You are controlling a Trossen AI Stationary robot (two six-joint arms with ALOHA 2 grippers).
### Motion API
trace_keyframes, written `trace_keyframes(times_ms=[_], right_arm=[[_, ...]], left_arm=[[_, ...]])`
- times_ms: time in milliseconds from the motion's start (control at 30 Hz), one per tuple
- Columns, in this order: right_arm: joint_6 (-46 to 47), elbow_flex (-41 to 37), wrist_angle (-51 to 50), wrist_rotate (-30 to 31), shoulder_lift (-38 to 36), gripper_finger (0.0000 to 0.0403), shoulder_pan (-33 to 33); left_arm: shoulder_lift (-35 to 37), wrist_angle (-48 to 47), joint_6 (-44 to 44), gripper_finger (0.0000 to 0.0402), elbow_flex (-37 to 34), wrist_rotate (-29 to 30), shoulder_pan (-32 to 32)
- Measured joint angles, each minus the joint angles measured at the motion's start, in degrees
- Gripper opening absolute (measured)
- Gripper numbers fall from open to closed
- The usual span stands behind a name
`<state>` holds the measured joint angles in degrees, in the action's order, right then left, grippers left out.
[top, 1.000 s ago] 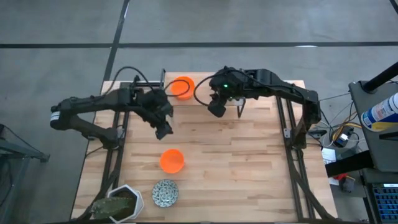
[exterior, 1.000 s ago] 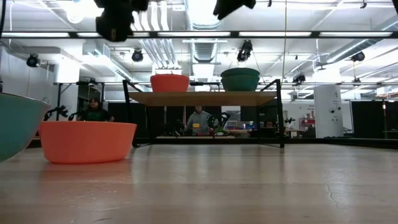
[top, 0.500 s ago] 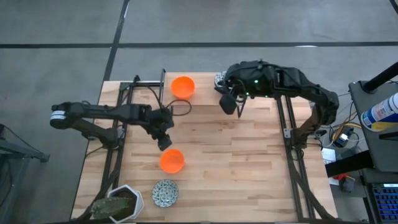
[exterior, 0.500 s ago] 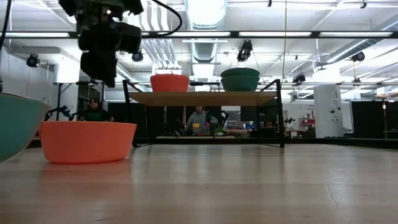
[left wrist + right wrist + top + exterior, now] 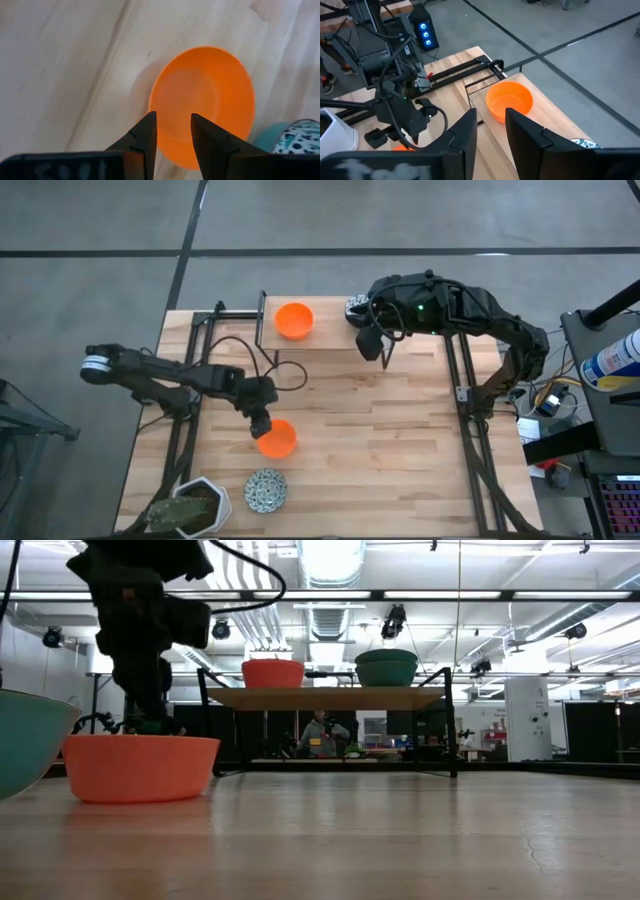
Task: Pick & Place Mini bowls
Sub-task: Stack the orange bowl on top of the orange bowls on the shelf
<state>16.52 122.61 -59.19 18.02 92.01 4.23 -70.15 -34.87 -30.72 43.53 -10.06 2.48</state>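
An orange mini bowl (image 5: 279, 439) stands upright on the wooden table, near the middle of its near half. My left gripper (image 5: 262, 423) is open and low over this bowl's left rim. In the left wrist view the gripper (image 5: 172, 134) has one finger over the rim (image 5: 156, 116) and one over the hollow. A second orange bowl (image 5: 294, 320) stands at the far edge. A speckled bowl (image 5: 353, 306) stands beside it, partly under my right arm. Another speckled bowl (image 5: 265, 490) stands at the near edge. My right gripper (image 5: 371, 346) is open and empty, raised over the far part of the table.
A white hexagonal plant pot (image 5: 192, 505) stands at the near left corner, beside the near speckled bowl. The table's middle and right half are bare wood (image 5: 400, 440). In the low view the orange bowl (image 5: 140, 768) sits at the left, with the speckled bowl's teal wall (image 5: 28, 740) beside it.
My left gripper has moved toward the table's near edge and come down, from above the table's middle to just over the near orange bowl. My right gripper has drawn a little toward the table's right, and the speckled bowl at the far edge now shows.
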Motion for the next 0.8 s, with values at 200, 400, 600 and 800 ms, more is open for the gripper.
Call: trace_keyframes(times_ms=[200, 400, 600, 800], right_arm=[[-0.01, 0.00, 0.03, 0.00, 0.02, 0.0091, 0.00], [0.40, 0.00, 0.09, 0.00, 0.09, 0.0093, 0.00], [0.29, 0.00, 0.39, 0.00, 0.09, 0.0085, -0.11], [-0.01, -0.01, 1.47, 0.02, 0.11, 0.0077, -0.11]], left_arm=[[0.00, 5.45, -1.75, 0.0112, -3.08, -1.48, 0.03], [0.00, 6.47, -1.88, 0.0112, -5.30, 0.96, 0.11], [0.00, 7.27, -2.52, 0.0112, -7.46, 1.41, 0.11], [-0.55, 10.64, -2.38, 0.0112, -7.46, 1.01, 0.11]])
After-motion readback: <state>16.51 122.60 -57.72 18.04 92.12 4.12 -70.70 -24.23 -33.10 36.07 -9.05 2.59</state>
